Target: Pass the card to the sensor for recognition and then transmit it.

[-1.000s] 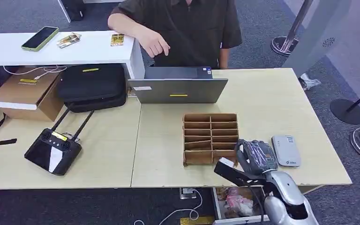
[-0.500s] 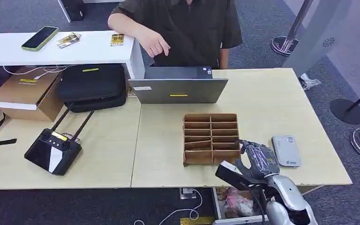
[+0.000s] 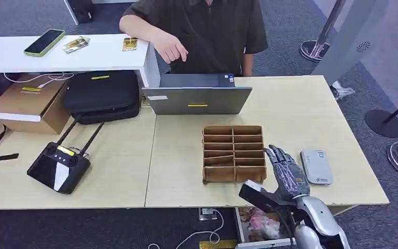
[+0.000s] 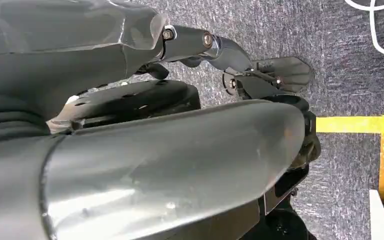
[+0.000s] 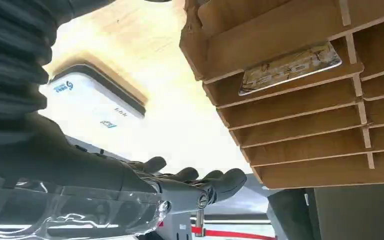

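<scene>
A printed card (image 5: 290, 67) stands on edge in one slot of the brown cardboard organizer (image 3: 233, 153) in the middle of the table. The white sensor box (image 3: 316, 166) sits to the organizer's right, and its face also appears in the right wrist view (image 5: 95, 105). My right hand (image 3: 286, 174) hovers between the organizer's near right corner and the sensor, fingers (image 5: 215, 181) stretched out straight and holding nothing. My left hand (image 4: 170, 160) hangs over the grey floor with nothing in it.
A person stands behind the open laptop (image 3: 197, 96) at the far side. A black bag (image 3: 101, 96), a cardboard box (image 3: 28, 104) and a black controller (image 3: 59, 166) occupy the left half. A phone (image 3: 44, 42) and cards (image 3: 129, 44) lie on the white counter.
My right hand's fingers have uncurled from a closed bunch over the organizer's near right corner to straight. The hand has drawn slightly toward the table's near edge.
</scene>
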